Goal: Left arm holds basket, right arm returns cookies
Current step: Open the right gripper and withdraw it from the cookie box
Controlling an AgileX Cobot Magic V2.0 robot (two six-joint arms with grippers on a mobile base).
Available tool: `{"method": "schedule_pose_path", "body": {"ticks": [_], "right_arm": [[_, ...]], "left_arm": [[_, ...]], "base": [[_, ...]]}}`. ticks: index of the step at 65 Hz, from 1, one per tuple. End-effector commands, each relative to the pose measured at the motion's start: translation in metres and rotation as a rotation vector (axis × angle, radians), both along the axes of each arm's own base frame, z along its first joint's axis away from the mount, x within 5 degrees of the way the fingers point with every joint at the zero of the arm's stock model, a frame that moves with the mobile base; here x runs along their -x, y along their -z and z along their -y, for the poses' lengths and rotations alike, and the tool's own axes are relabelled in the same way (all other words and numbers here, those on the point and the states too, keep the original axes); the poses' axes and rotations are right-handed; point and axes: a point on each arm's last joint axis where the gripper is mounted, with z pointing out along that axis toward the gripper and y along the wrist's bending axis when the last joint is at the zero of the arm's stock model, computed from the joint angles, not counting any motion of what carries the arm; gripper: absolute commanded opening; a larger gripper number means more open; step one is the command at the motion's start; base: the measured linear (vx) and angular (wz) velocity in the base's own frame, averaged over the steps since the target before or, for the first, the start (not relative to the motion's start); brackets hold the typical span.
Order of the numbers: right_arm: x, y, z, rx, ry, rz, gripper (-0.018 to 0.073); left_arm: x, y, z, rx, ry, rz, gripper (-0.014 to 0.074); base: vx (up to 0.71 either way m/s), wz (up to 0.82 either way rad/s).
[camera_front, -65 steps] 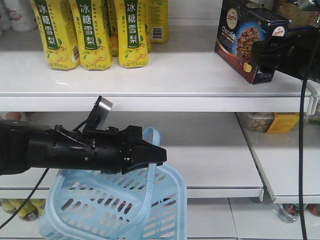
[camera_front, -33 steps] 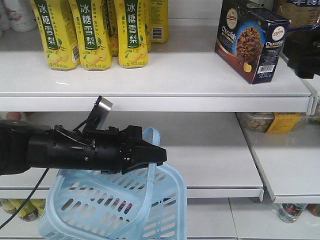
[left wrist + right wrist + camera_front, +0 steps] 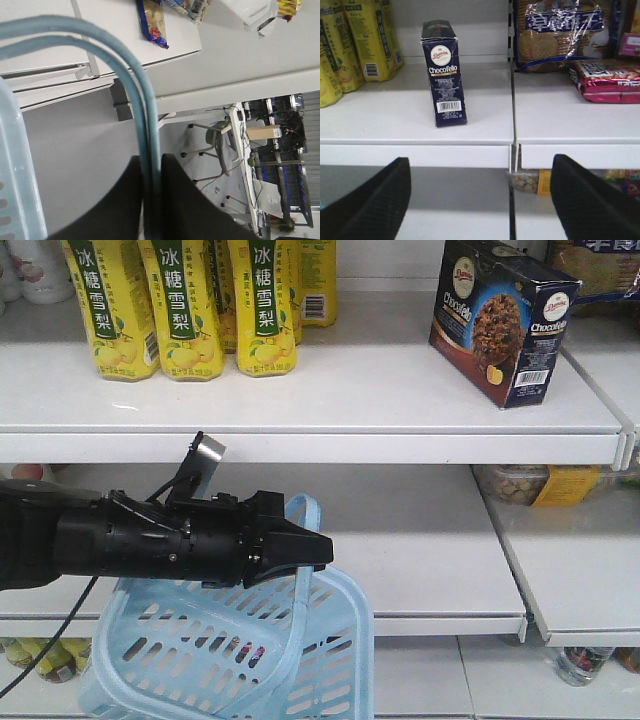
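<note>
Fingers [image 3: 150, 200] of the left arm clamp the light blue slotted plastic basket's [image 3: 240, 650] handles — dark navy rectangular cookie carton [image 3: 500, 320] stands upright on the white shelf [image 3: 330, 400], right fingers [image 3: 365, 205] spread wide.

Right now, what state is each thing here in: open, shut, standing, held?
Cookie box: standing upright on the top shelf, closed, released.
Basket: hanging by its handles.
Left tool: shut on the handles.
Right tool: open, empty, back from the shelf.
Yellow drink bottles: standing upright.
</note>
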Motion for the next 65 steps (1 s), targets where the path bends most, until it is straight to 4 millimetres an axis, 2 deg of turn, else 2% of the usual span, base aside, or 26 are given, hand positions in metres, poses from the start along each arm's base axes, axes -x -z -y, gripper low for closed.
{"method": "schedule_pose_path", "body": {"ticks": [1,6,16,22,33,47,59,65], "right_arm": [[0.020,0.002,0.004,0.008,-0.004,0.095,0.0538],[0.037,0.016,0.008,0.015,-0.003,0.132,0.0534],[0.054,0.050,0.011,0.062,-0.010,0.203,0.0512],[0.052,0.073,0.010,0.095,-0.014,0.216,0.0493],[0.034,0.110,0.005,0.113,-0.035,0.117,0.0472],[0.026,0.121,0.000,0.110,-0.069,0.188,0.0472],[0.026,0.120,-0.001,0.106,-0.076,0.217,0.0470],[0.026,0.119,-0.001,0.100,-0.079,0.227,0.0438]], "left_arm": [[-0.007,-0.032,-0.001,0.108,-0.070,0.103,-0.0003],[-0.007,-0.032,-0.001,0.108,-0.070,0.103,-0.0003],[-0.007,-0.032,-0.001,0.108,-0.070,0.103,-0.0003],[-0.007,-0.032,-0.001,0.108,-0.070,0.103,-0.0003],[-0.007,-0.032,-0.001,0.108,-0.069,0.103,-0.0003],[-0.007,-0.032,-0.001,0.108,-0.070,0.103,-0.0003],[-0.007,-0.032,-0.001,0.108,-0.070,0.103,-0.0003],[-0.007,-0.032,-0.001,0.108,-0.070,0.103,-0.0003]], "base": [[0.00,0.00],[0.00,0.00],[0.00,0.00],[0.00,0.00],[0.00,0.00],[0.00,0.00],[0.00,0.00],[0.00,0.00]]}}
